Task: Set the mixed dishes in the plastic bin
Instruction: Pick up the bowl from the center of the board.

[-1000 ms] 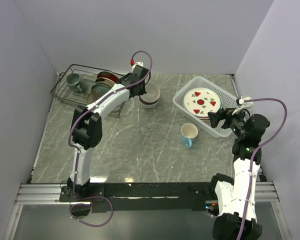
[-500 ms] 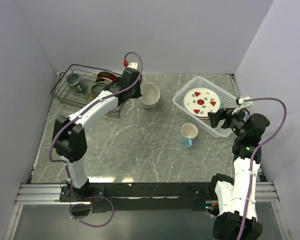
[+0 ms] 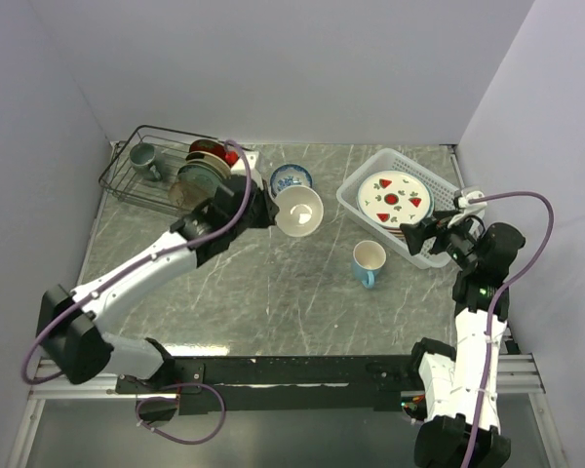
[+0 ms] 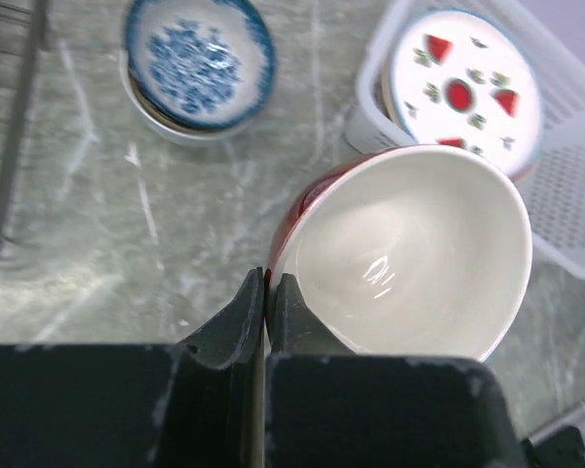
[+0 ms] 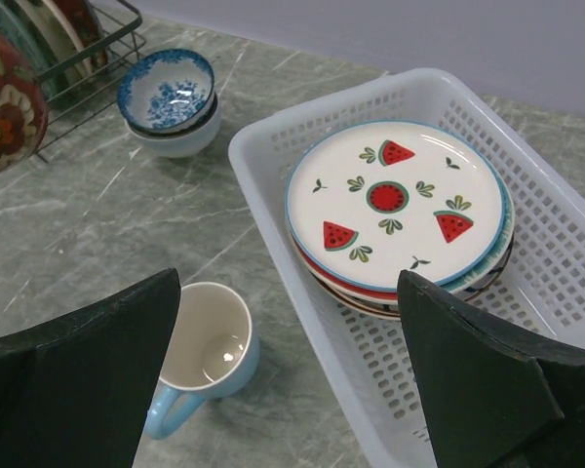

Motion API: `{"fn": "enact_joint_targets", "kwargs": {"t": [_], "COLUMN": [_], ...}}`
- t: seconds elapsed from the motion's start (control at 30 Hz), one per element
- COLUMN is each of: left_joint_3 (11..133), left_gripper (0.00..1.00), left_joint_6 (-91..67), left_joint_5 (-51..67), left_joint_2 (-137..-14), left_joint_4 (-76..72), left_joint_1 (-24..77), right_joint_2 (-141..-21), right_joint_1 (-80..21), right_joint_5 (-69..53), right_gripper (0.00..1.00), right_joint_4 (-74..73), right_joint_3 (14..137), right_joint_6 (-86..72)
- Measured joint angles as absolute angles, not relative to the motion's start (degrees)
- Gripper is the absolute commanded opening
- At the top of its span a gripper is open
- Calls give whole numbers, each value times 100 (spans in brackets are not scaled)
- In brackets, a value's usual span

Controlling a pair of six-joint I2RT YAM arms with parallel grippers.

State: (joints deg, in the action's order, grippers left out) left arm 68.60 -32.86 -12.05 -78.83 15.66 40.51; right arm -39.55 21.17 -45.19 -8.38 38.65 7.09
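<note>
One cream bowl (image 3: pixel 298 210) with a dark red outside is held clear of the bench (image 3: pixel 273 292) by the left jaws, which are closed tight on its rim. It hangs well to the left of the plastic bin (image 3: pixel 354 205), its pale inside open to the overhead view. The step in hand is judged to be the carry across to the bin, where a stack of plates is already laid, topped by the watermelon plate (image 3: pixel 396 195). To do it well, the bowl is best kept high enough to pass the bin's flared rim. It is then best lowered onto the plates, or onto the bare floor of the bin beside them, before the grip is eased, since a thin rim pinch may let it swing. The right jaws are spread wide with nothing held, over the right side of the bin, and are best kept out of that path. A blue-patterned bowl (image 3: pixel 291 178), stacked on another, is seen left of the bin, and a light blue mug (image 3: pixel 369 262) just in front of it. No brand, label or writing can be read; only painted patterns are seen.
</note>
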Motion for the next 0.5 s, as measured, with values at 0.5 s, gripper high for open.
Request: {"fn": "enact_joint_targets", "kwargs": {"t": [0.5], "left_joint_3": [5468], "left_gripper": [1], "left_joint_6": [-4250], "left_joint_5": [-3017], "left_joint_2": [-7091], "left_joint_4": [711], "left_joint_1": [6208], "right_joint_2": [-4018], "right_joint_1": [2117], "right_joint_5": [-5323], "right_gripper": [100], "right_joint_4": [-2950], "right_joint_3": [4456], "right_joint_6": [2250]}}
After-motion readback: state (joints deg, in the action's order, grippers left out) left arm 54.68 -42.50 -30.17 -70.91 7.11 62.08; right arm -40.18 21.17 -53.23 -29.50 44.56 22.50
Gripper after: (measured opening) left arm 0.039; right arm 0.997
